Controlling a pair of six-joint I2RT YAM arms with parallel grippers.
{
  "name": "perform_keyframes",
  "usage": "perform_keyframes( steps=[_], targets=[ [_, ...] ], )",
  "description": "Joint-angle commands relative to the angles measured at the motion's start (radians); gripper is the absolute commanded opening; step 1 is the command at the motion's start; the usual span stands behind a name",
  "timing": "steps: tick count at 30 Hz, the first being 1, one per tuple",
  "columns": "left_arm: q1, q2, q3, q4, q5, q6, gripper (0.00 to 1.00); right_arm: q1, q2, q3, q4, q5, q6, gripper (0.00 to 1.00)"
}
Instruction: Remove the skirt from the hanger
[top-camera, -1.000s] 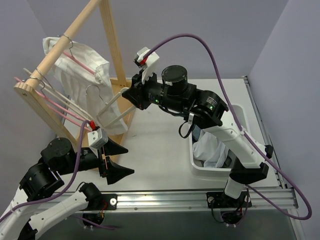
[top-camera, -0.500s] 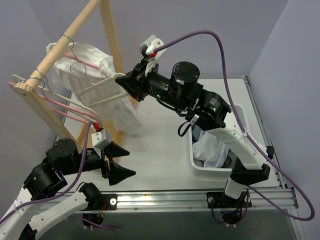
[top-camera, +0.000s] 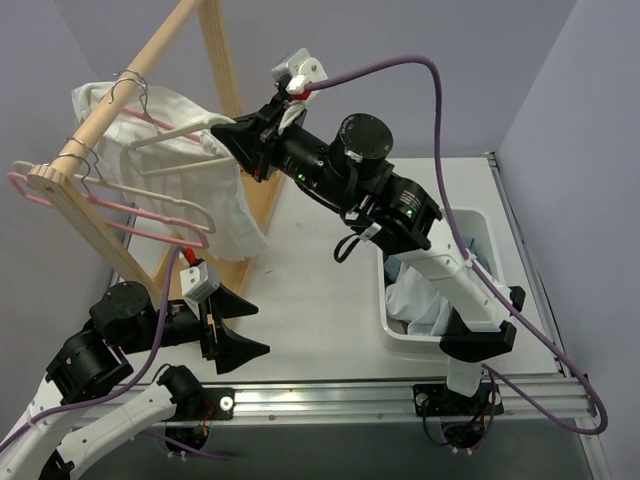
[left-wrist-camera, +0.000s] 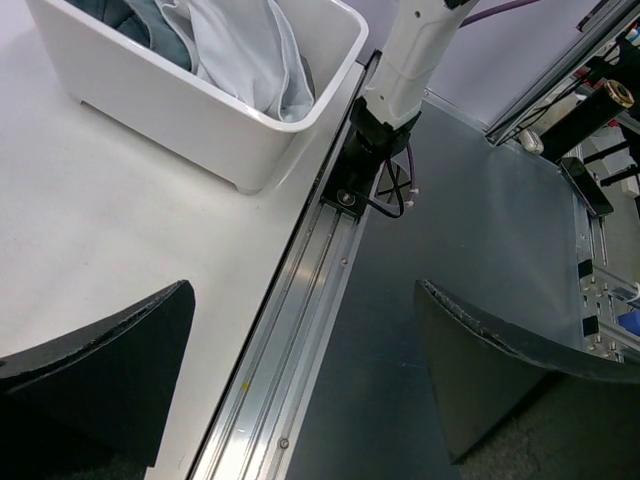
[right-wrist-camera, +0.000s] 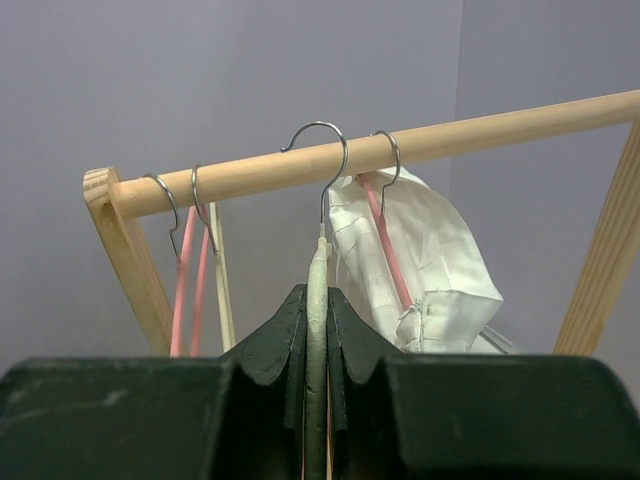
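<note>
Right claw (right-wrist-camera: 317, 300), seen from its own wrist camera, is clenched on one end of a bare cream hanger (right-wrist-camera: 317, 262), whose wire hook curls over the wooden rod (right-wrist-camera: 500, 125). I cannot tell whether the hook bears on the wood yet. Just to one side hangs the white shirt (right-wrist-camera: 425, 250), and bare pink hangers (right-wrist-camera: 184, 300) sit near the rod's end; I take the task's hanger to be the cream one I hold. No skirt hangs anywhere on the rod. From the top camera I see the right arm stretched high across the table to the rack, while the left claw (top-camera: 235, 322) hovers low near the front rail, spread wide and empty. The white bin (top-camera: 482, 228) lies under the right arm, its contents mostly hidden. From the left wrist, the bin shows pale cloth and a dark grey fold that I judge to be the skirt (left-wrist-camera: 105, 15), so the removal looks done. To hang this hanger well, I would lower it until the hook takes the weight. Then I would release and back straight out, keeping clear of the shirt's hook.
</note>
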Motion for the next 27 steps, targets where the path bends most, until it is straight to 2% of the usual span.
perform_keyframes(
  steps=[1, 13, 16, 20, 23, 24, 26, 27],
  targets=[
    [-0.001, -0.016, 0.000, 0.045, 0.012, -0.013, 1.00, 0.015, 0.040, 0.053, 0.098, 0.029, -0.029, 0.00],
    [-0.001, -0.036, 0.008, 0.019, 0.001, -0.011, 1.00, 0.098, 0.114, 0.087, 0.100, 0.133, -0.124, 0.00],
    [-0.001, -0.038, 0.005, 0.017, 0.001, -0.008, 1.00, 0.130, 0.100, 0.077, 0.060, 0.199, -0.156, 0.00],
    [-0.001, -0.029, -0.009, 0.034, 0.012, -0.014, 1.00, 0.147, 0.036, -0.006, 0.041, 0.204, -0.122, 0.00],
    [-0.001, -0.018, -0.014, 0.045, 0.015, -0.016, 1.00, 0.151, -0.013, -0.070, 0.038, 0.189, -0.096, 0.14],
    [-0.001, -0.016, -0.014, 0.049, 0.016, -0.017, 1.00, 0.153, -0.024, -0.086, 0.032, 0.187, -0.086, 0.24],
    [-0.001, -0.013, -0.014, 0.054, 0.020, -0.020, 1.00, 0.153, -0.041, -0.097, 0.008, 0.172, -0.072, 0.35],
    [-0.001, -0.013, -0.015, 0.057, 0.020, -0.022, 1.00, 0.153, -0.047, -0.100, -0.008, 0.178, -0.072, 0.53]
  ],
)
